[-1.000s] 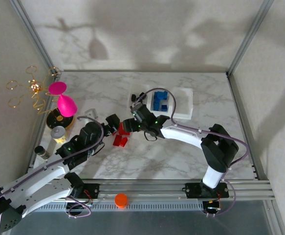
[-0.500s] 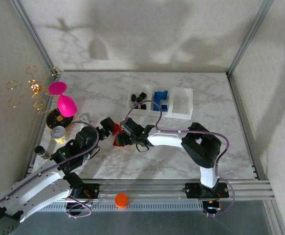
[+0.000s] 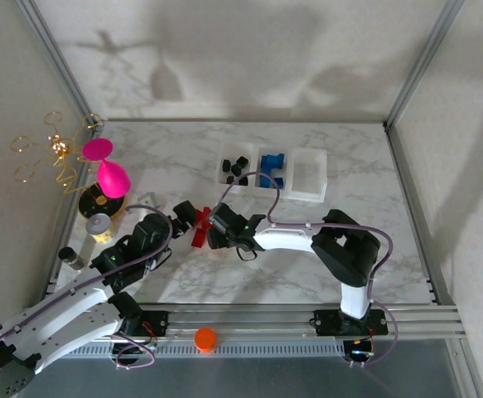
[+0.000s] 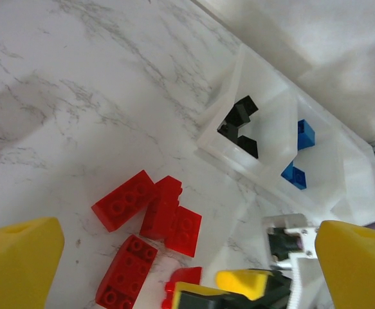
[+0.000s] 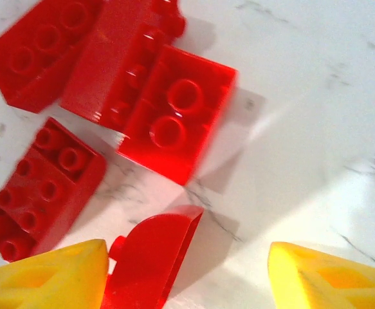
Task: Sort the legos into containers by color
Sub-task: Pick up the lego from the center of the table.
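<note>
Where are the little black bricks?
In the overhead view, the small black plastic bricks sit in the leftmost translucent white tray, beside the middle tray holding blue bricks.

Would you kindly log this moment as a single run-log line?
right hand: open around curved red lego | left hand: open, empty | red legos: loose on table | rightmost container: empty

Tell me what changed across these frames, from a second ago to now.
The right tool pulled back from over the containers and came down at the red legos. Its jaws stand open around a curved red piece, not yet gripping it. The left tool stayed open beside them, and the containers kept their places.
</note>
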